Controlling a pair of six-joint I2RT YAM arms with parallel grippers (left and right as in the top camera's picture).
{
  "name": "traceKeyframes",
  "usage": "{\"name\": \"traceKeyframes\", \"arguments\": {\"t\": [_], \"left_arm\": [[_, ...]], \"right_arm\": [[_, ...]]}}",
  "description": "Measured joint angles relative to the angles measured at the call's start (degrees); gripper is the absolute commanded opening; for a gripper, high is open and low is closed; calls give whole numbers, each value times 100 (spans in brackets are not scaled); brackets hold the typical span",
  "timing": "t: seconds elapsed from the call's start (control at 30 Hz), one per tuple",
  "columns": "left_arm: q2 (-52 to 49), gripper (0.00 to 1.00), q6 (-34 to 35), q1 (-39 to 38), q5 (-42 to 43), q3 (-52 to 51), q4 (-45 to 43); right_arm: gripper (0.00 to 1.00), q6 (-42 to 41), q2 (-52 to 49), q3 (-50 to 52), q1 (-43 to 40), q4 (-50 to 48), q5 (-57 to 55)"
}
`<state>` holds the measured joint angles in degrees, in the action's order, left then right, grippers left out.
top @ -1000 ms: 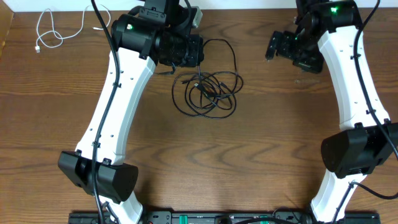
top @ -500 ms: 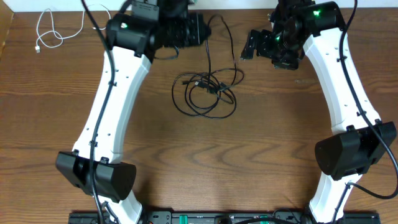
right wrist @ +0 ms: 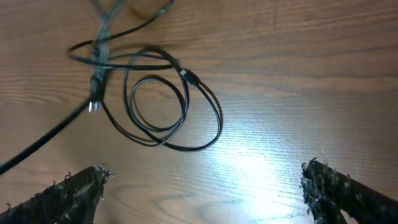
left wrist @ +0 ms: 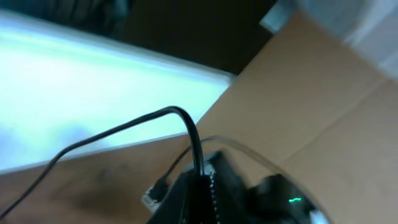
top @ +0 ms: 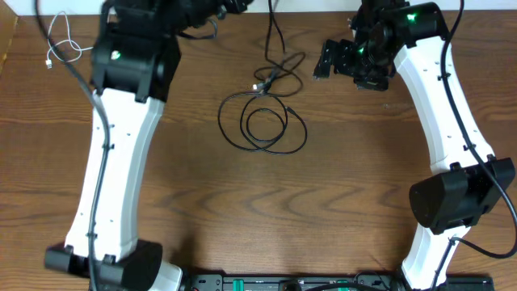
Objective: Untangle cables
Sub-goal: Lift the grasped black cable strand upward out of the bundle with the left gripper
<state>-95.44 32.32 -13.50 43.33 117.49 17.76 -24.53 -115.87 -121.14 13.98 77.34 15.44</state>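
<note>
left end effector point(left wrist: 202, 182) seems clamped on a black cable point(left wrist: 180, 112); right end effector point(right wrist: 204, 171) gapes.

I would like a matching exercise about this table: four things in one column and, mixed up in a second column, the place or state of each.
Things
1. white cable
2. black cables
3. left gripper
4. right gripper

Place or state
A. open, holding nothing
B. loose loops in the middle of the table
C. far left corner of the table
D. closed on one of the black cables

Pairs: 1-C, 2-B, 3-D, 4-A
</note>
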Motion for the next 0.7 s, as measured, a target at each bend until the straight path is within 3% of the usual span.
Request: {"name": "traceKeyframes", "arguments": {"t": [0.5,0.6,0.7], "left_arm": [[339,7,1025,0,133,2,-610],[341,7,636,-2,138,2,-531],[352,8,11,-11,-140,9,162]], "right_arm": [[99,22,0,549,131,-361,0],[99,22,0,549,131,-365,2],[99,22,0,551,131,-365,11]]}}
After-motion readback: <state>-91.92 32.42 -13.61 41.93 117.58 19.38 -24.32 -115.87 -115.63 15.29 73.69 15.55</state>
